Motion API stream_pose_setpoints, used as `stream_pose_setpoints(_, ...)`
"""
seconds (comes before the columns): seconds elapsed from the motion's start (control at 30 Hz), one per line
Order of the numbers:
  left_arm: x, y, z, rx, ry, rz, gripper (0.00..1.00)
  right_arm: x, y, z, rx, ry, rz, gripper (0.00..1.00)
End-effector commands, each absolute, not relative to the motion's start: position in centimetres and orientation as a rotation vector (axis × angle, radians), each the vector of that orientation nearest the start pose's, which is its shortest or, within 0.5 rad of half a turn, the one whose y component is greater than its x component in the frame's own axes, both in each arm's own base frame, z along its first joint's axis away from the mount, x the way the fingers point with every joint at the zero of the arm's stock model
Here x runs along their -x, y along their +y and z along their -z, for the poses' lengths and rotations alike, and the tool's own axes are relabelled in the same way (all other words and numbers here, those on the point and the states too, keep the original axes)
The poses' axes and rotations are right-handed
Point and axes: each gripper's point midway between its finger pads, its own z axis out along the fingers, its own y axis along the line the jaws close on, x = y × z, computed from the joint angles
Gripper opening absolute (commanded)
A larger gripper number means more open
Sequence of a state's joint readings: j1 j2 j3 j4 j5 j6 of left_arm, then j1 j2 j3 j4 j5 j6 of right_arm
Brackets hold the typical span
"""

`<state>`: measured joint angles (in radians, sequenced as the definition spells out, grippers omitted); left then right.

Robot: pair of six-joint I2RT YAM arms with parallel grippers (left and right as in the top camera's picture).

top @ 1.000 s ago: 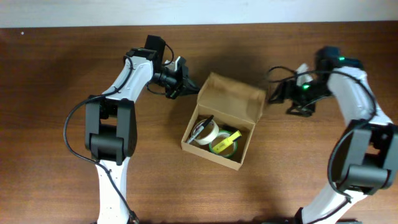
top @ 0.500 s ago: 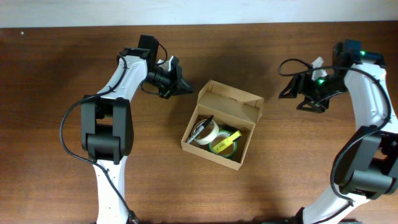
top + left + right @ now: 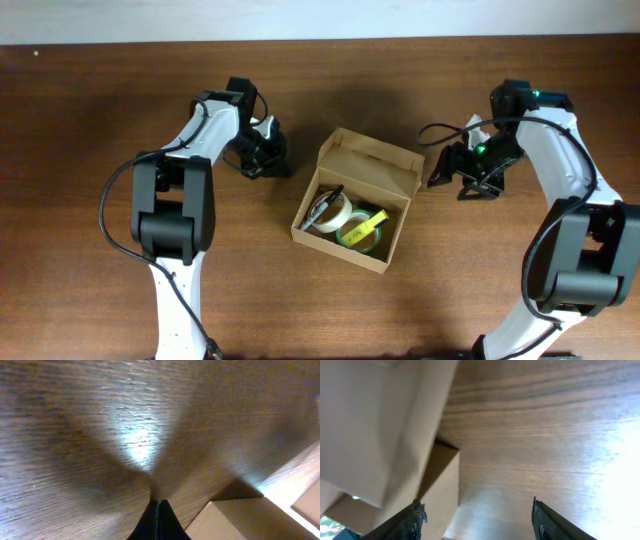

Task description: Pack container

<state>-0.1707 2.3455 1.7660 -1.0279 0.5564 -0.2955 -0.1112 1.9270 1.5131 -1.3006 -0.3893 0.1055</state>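
Overhead, the small tan-brown cardboard box (image 3: 340,250) sits mid-way between the arms on the dark wooden table (image 3: 90,260), its flap lid (image 3: 372,160) upright and rolls of tape (image 3: 345,222) inside. The left gripper (image 3: 158,510) is pressed together and empty; the right gripper (image 3: 477,515) is spread beside the flap. Closing probably wants an even push on the flap's back, with the box braced against sliding.

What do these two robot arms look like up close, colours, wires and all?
The left arm and right arm have white rounded shells with chunky black joint housings. Thin black cables loop loosely beside each. A small green light glows near the right wrist. The left pincer and right pincer are black, each with two slim fingers.
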Motion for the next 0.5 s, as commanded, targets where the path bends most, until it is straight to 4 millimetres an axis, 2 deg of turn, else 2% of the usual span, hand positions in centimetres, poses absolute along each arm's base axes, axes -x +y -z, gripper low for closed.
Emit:
stream_pose_setpoints(0.0,-39.7,-14.8,2.5,0.076,3.249,0.680,0.02,-32.3,2.4,-8.5,-0.408,3.217,-0.579,0.68)
stream_pose_setpoints(0.17,-39.2,-15.2,2.6,-0.023,3.253,0.678,0.02,-31.1,2.6,-7.8,-0.423,3.260,-0.587,0.68)
stream_pose_setpoints(0.37,-38.7,-16.7,2.6,-0.115,3.251,0.677,0.02,-30.1,4.0,-7.0,-0.387,3.302,-0.591,0.68)
stream_pose_setpoints(0.47,-38.6,-17.8,2.6,-0.168,3.237,0.684,0.02,-30.4,5.6,-6.8,-0.339,3.296,-0.584,0.59)
